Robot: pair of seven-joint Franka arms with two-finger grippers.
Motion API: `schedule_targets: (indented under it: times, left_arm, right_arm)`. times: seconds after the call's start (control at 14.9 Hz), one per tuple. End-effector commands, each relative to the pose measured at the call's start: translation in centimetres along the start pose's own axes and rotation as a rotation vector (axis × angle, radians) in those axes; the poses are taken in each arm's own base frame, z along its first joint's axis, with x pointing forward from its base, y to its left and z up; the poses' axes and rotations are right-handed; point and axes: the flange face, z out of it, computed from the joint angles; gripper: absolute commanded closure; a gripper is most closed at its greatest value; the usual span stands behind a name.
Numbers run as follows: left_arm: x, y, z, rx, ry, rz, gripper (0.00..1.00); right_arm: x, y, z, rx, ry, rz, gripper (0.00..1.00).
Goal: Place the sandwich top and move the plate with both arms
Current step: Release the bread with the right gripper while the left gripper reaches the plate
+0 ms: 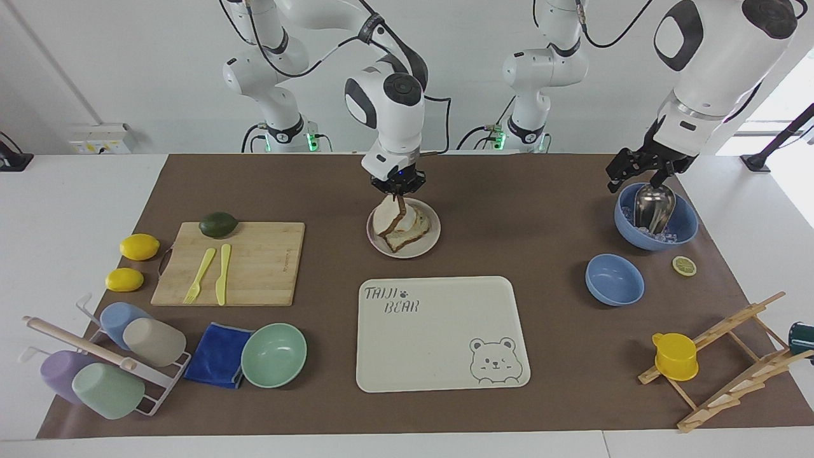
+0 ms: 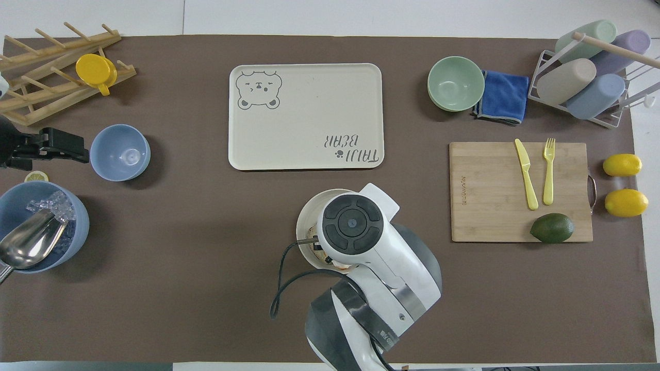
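Note:
The plate (image 1: 425, 247) sits mid-table, nearer to the robots than the bear tray, and carries a bread slice with egg (image 1: 410, 234). My right gripper (image 1: 399, 194) hangs over the plate, shut on the upper edge of the sandwich top (image 1: 385, 218). That slice leans steeply down over the egg slice, and its lower edge looks to rest on it. In the overhead view the right hand hides all but the plate's rim (image 2: 305, 212). My left gripper (image 1: 641, 173) waits open, holding nothing, over the small blue bowl (image 1: 683, 224).
The cream bear tray (image 1: 439, 331) lies farther out than the plate. A metal scoop (image 1: 652, 207) stands in the ice bowl, with a smaller blue bowl (image 1: 613, 280) beside it. A cutting board (image 1: 254, 264) and a mint bowl (image 1: 273, 355) lie toward the right arm's end.

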Motion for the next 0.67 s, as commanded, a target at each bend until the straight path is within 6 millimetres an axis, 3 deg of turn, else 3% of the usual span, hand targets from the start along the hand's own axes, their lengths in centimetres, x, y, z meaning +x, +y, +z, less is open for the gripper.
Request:
schedule_targets:
  times: [0.0, 0.07, 0.27, 0.4, 0.47, 0.6]
  left_arm:
    - [-0.8, 0.1, -0.1, 0.0, 0.02, -0.003, 0.0]
    - [-0.8, 0.0, -0.1, 0.0, 0.02, -0.005, 0.0]
    - [-0.8, 0.2, -0.1, 0.0, 0.022, -0.002, 0.0]
    - [-0.8, 0.2, -0.1, 0.0, 0.026, -0.003, 0.0]
    - [-0.8, 0.2, -0.1, 0.0, 0.026, -0.003, 0.0]
    - [-0.7, 0.2, 0.3, -0.002, 0.029, -0.004, 0.0]
  right_arm:
    - [-0.8, 0.4, 0.0, 0.042, -0.01, 0.035, 0.43]
    - [-0.7, 0.2, -0.1, 0.074, -0.015, 0.051, 0.0]
    - [-0.5, -1.1, -1.0, 0.122, 0.003, 0.056, 0.0]
    - [0.0, -2.6, -3.1, 0.16, 0.022, 0.052, 0.0]
    - [0.4, -2.4, -4.5, 0.171, 0.031, 0.057, 0.0]
    - [1.2, 0.2, -7.1, 0.164, 0.022, 0.069, 0.0]
